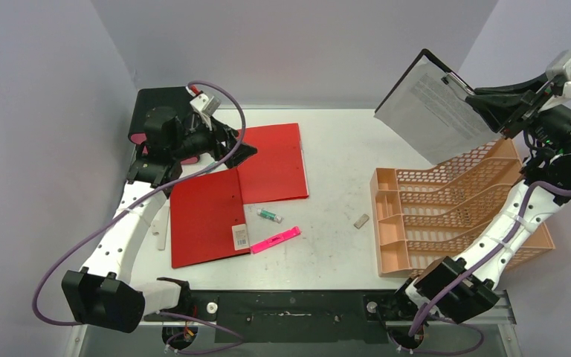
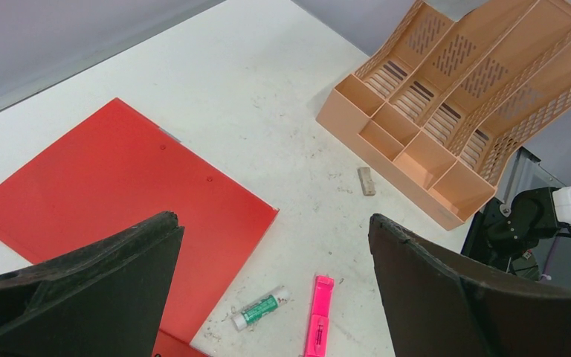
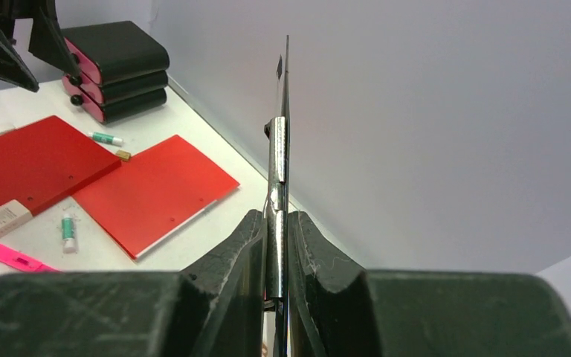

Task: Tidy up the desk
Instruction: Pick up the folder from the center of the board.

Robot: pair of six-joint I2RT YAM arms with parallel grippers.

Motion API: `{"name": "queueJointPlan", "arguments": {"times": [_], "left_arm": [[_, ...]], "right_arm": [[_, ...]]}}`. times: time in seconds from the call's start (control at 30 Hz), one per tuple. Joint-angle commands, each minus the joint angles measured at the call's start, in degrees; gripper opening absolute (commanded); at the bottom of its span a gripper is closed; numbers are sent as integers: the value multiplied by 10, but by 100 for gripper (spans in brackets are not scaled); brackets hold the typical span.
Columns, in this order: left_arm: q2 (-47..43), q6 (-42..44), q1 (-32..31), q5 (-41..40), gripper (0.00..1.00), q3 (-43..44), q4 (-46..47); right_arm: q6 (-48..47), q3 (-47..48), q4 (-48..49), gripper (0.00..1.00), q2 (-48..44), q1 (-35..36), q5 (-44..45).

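The white desk [image 1: 338, 149] holds two red folders [image 1: 271, 160] [image 1: 204, 216], a green glue stick [image 1: 270, 215], a pink highlighter [image 1: 276, 239] and a small beige block [image 1: 361, 220]. My left gripper [image 1: 242, 149] hovers open over the back-left folder, nothing between its fingers [image 2: 119, 282]; below it lie the folder [image 2: 119, 193], glue stick [image 2: 260, 307] and highlighter [image 2: 318, 316]. My right gripper [image 1: 502, 104] is raised at the back right, shut on the metal clip of a black clipboard [image 1: 435, 108] with a printed sheet. In the right wrist view the clipboard [image 3: 285, 74] is edge-on between the jaws of that gripper [image 3: 276, 219].
An orange perforated file rack [image 1: 453, 216] stands at the right, below the held clipboard. A black drawer box with pink drawers [image 1: 156, 111] sits in the back-left corner, with a second glue stick [image 3: 106, 138] near it. A white strip [image 1: 162, 230] lies left of the front folder.
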Motion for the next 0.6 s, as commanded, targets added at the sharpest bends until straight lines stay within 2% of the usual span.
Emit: {"name": "queueJointPlan", "arguments": {"times": [0.0,0.37,0.47,0.57], "left_arm": [[-23,12,6,-19,96,-7,15],[-21,-3,6,-63,96,-13,34],[-21,-1,6,-69,96,-14,34],[-21,1,6,-70,96,-17,36]], "right_arm": [[34,5,-1,5,19,-4,-3],[215,9,45,5,39,6,-3],[195,0,-19,5,50,59,-3],[175,-25,-64,5,59,147,-3]]}}
